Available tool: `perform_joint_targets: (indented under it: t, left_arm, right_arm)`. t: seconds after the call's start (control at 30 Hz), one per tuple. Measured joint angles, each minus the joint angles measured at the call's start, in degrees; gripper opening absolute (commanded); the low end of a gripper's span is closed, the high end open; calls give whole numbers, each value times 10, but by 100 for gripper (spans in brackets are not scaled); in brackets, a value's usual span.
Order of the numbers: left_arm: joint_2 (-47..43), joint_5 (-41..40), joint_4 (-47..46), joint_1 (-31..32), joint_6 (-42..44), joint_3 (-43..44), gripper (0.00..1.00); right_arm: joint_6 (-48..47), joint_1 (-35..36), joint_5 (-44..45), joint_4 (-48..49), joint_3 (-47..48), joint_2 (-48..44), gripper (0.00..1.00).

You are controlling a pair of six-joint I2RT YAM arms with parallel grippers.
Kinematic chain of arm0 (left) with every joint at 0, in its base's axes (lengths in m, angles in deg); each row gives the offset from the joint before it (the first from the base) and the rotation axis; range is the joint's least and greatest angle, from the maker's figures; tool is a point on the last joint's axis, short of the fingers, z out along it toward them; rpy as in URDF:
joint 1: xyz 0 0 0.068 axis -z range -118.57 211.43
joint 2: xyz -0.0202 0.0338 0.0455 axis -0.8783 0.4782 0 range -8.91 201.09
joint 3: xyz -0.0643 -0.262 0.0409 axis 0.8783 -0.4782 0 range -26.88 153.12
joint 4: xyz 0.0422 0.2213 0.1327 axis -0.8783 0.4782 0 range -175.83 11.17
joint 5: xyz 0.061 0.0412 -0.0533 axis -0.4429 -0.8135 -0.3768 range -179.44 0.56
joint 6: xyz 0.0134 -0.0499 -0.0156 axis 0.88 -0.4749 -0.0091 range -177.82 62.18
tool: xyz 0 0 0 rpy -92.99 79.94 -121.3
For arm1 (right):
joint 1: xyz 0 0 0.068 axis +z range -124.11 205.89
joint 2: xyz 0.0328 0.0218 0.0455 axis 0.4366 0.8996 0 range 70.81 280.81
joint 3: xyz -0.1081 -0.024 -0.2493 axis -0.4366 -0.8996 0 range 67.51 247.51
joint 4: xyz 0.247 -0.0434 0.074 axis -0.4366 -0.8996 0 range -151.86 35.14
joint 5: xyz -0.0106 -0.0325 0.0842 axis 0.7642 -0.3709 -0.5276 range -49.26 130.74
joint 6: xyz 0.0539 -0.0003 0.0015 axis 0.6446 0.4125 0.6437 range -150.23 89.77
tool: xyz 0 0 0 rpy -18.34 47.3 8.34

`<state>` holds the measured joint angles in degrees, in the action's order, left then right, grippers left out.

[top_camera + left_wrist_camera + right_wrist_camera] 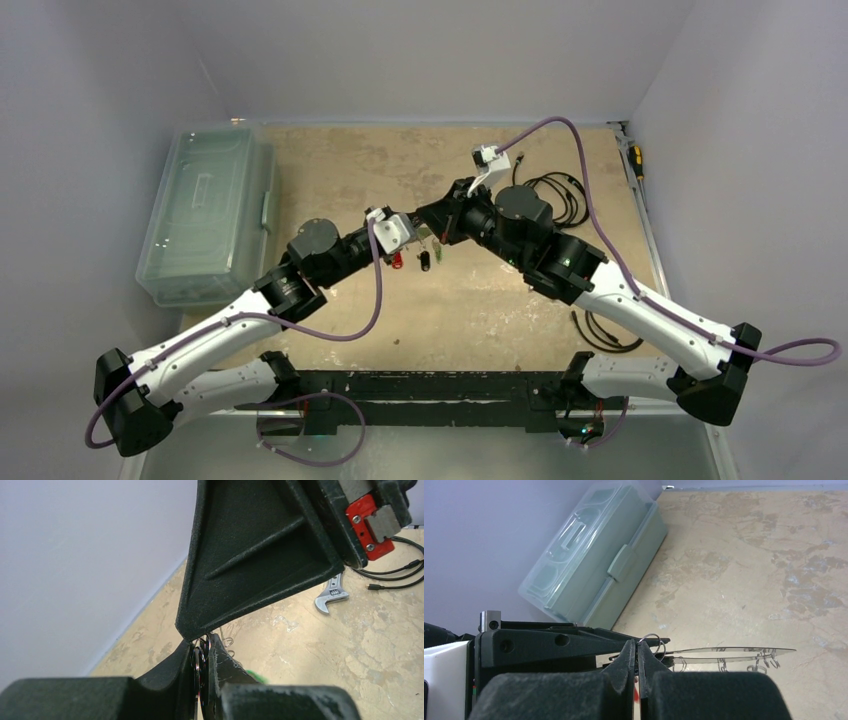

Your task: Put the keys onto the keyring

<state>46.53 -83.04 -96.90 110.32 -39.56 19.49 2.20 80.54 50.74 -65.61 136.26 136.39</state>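
Observation:
Both grippers meet tip to tip above the middle of the table. My left gripper (416, 238) (202, 645) is shut on thin silver loops of the keyring (204, 655). My right gripper (433, 235) (637, 647) is shut on the same keyring (653, 639), with a loop sticking out past its tips. The keys hang just below the tips: a red one (398, 261), a black one (425, 264) and a green one (437, 251). Most of the ring is hidden by the fingers. The right gripper's broad black finger (250, 570) fills the left wrist view.
A clear lidded plastic box (205, 215) (594, 575) stands at the left. A silver wrench (331, 596) lies right of the middle and a coiled black cable (565, 195) at the back right. A screwdriver (636, 158) rests by the right wall, and another cable (600, 335) near the front.

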Motion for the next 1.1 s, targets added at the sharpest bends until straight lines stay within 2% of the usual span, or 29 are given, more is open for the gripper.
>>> perform_joint_targets:
  t: [0.33, 0.53, 0.67, 0.93, 1.1]
  left_arm:
    - [-20, -4, 8, 0, 9, -4, 0]
    - [-42, -5, 9, 0, 11, -14, 0]
    - [-48, -5, 15, 0, 11, -22, 0]
    - [-54, 3, 32, 0, 11, -27, 0]
    - [-63, 47, 54, 0, 19, -24, 0]
  right_arm:
    - [16, 2, -7, 12, 0, 0, 0]
    - [25, 6, -10, 20, 0, 0, 32]
    - [26, 6, -10, 36, 0, -5, 41]
    - [17, 5, -14, 48, 0, -18, 43]
    - [-71, 5, -40, 46, 0, -49, 44]
